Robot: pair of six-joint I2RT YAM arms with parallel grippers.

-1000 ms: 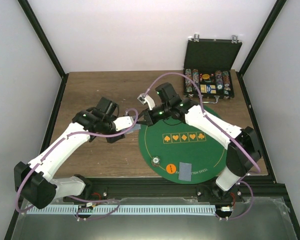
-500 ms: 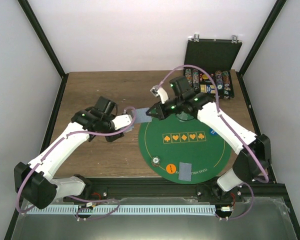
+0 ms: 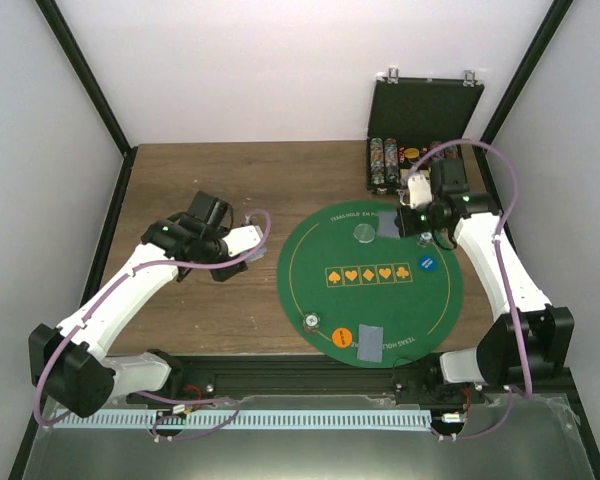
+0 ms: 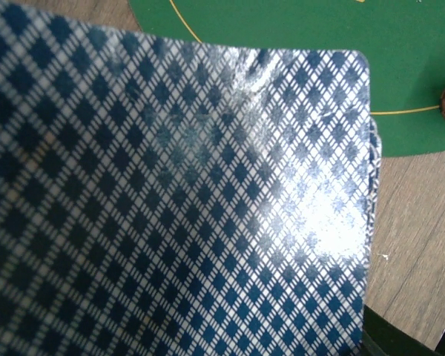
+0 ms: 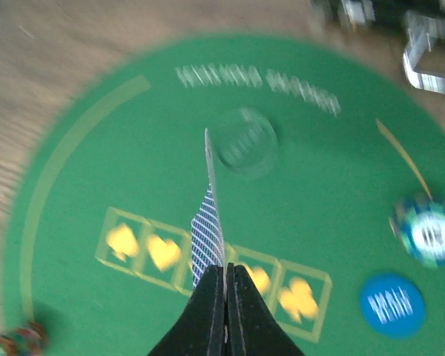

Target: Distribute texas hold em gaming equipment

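Observation:
My left gripper point(image 3: 252, 241) is over the wood left of the green mat and is shut on a deck of cards. The deck's blue diamond-patterned back point(image 4: 178, 200) fills the left wrist view and hides the fingers. My right gripper point(image 3: 401, 221) is shut on a single card point(image 3: 388, 223) above the mat's far right part. The right wrist view shows that card point(image 5: 208, 226) edge-on in the jaws. A grey disc point(image 3: 364, 232), a blue chip point(image 3: 427, 264), a striped chip point(image 3: 310, 322), an orange chip point(image 3: 342, 337) and a face-down card point(image 3: 370, 342) lie on the mat.
The round green felt mat point(image 3: 310, 270) has a row of yellow suit marks across its middle. The open black chip case point(image 3: 425, 110) stands at the back right, just behind my right arm. Another striped chip point(image 5: 428, 231) lies near the blue chip point(image 5: 391, 302).
My right gripper took one card from the deck held by the left gripper. It carried the card right, to the mat's far right side. The left arm has barely moved.

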